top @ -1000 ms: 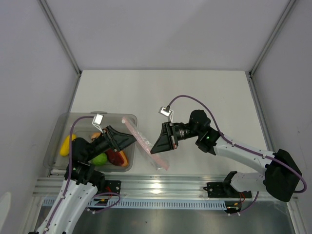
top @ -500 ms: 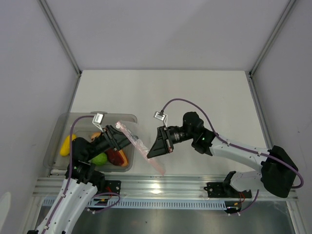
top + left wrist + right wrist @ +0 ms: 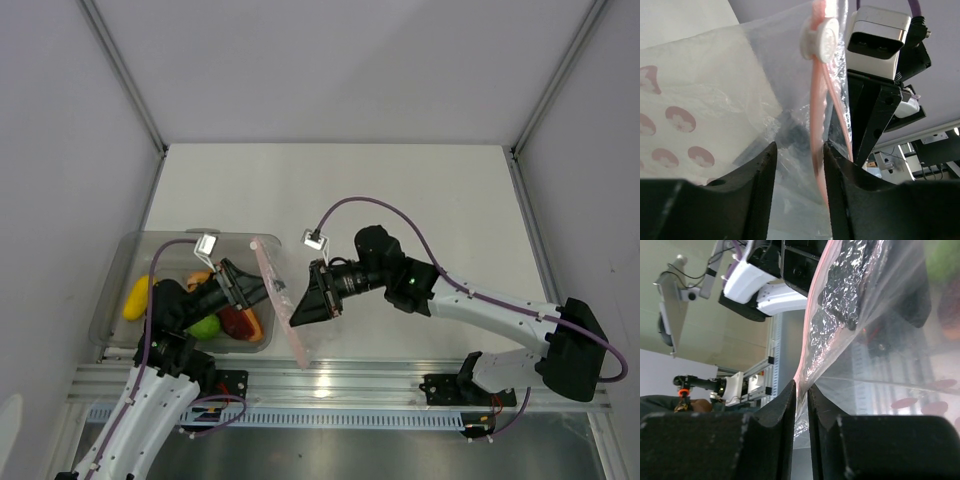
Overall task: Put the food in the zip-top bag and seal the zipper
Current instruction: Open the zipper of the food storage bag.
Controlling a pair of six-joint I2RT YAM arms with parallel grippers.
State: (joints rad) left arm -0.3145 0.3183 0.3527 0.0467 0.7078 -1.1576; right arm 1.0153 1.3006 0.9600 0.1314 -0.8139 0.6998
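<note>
The clear zip-top bag [image 3: 283,305] hangs on edge above the table between both grippers. Its pinkish zipper [image 3: 817,110] carries a white slider [image 3: 820,39]. Pink dots [image 3: 680,119] show on the film. My left gripper [image 3: 266,290] stands open around the bag's mouth edge in the left wrist view [image 3: 799,150], with the zipper against the right-hand finger. My right gripper [image 3: 293,312] pinches the bag's pink edge in a narrow slit [image 3: 801,387]. The food lies in the grey bin: a yellow piece [image 3: 133,298], a lime-green fruit [image 3: 205,326] and a dark-red slice [image 3: 237,322].
The grey translucent bin [image 3: 130,245] sits at the table's near left, under my left arm. An aluminium rail [image 3: 330,385] runs along the near edge. White walls close in both sides and the back.
My right arm has carried the bag leftward to the left gripper, and the bag now stands steeper. The left jaws have narrowed around its edge. The right jaws have eased slightly.
</note>
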